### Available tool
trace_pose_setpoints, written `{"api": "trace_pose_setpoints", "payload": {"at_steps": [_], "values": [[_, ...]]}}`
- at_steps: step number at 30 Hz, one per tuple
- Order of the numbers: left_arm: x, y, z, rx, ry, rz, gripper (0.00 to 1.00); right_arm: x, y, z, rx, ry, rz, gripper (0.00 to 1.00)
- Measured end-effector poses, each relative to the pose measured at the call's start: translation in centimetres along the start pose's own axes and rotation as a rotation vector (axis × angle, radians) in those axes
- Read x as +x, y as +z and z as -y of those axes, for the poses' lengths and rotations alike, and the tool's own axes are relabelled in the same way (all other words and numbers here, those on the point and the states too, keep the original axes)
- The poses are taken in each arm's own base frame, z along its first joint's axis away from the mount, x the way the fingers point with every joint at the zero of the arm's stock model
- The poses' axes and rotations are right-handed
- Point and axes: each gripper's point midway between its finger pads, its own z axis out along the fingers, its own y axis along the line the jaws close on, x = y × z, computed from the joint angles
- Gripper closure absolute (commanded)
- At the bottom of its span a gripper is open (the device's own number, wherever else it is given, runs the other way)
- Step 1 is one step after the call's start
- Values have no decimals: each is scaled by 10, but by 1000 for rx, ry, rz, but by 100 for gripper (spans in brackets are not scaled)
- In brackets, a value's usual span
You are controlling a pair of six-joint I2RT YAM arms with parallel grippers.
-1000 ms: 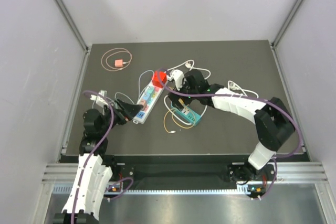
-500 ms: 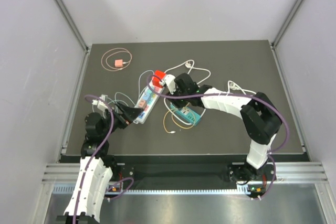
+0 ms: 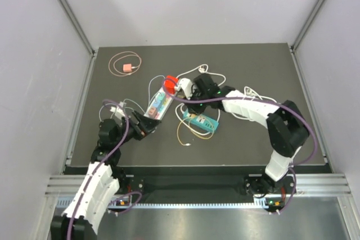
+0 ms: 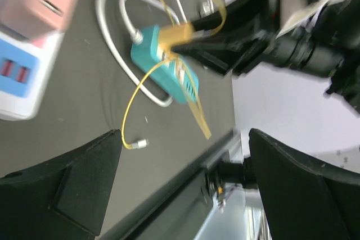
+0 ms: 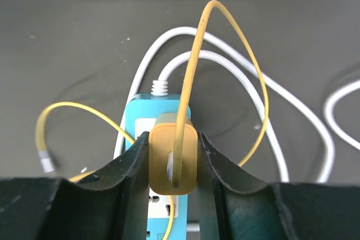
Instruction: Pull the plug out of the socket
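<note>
A yellow plug (image 5: 173, 158) with a yellow cable (image 5: 191, 66) looping from its top sits on a teal socket strip (image 5: 140, 111). My right gripper (image 5: 173, 139) is shut on the plug, one finger pressed against each side. From these views I cannot tell whether the plug has lifted from the socket. Seen from above, the right gripper (image 3: 197, 107) hangs over the teal strip (image 3: 206, 122) at mid table. My left gripper (image 3: 140, 126) is open and holds nothing, raised beside the white strip. Its wrist view shows the plug (image 4: 174, 35) on the strip (image 4: 169, 74).
A white power strip (image 3: 156, 107) with coloured adapters and a red block (image 3: 170, 83) lies left of the teal strip. White cables (image 3: 211, 76) loop around both. The yellow cable's loose end (image 3: 184, 144) trails nearer. A pink coiled cable (image 3: 126, 63) lies far left.
My right gripper has dropped over the yellow plug and closed on it. The left arm has shifted a little to the right, still open.
</note>
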Motion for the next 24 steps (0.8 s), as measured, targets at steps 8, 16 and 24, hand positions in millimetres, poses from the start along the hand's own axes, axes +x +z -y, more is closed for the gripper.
{"api": "trace_pose_setpoints", "payload": {"at_steps": [8,16,24], "values": [[61,41,5,-15,29,-209,2,-20,-86,35,-56,85,271,100],[78,106,50,30,112,-199,4,2,-99,24,-123,265,364,100],[100,154,68,48,154,-196,8,5,-108,23,-123,375,420,100]]}}
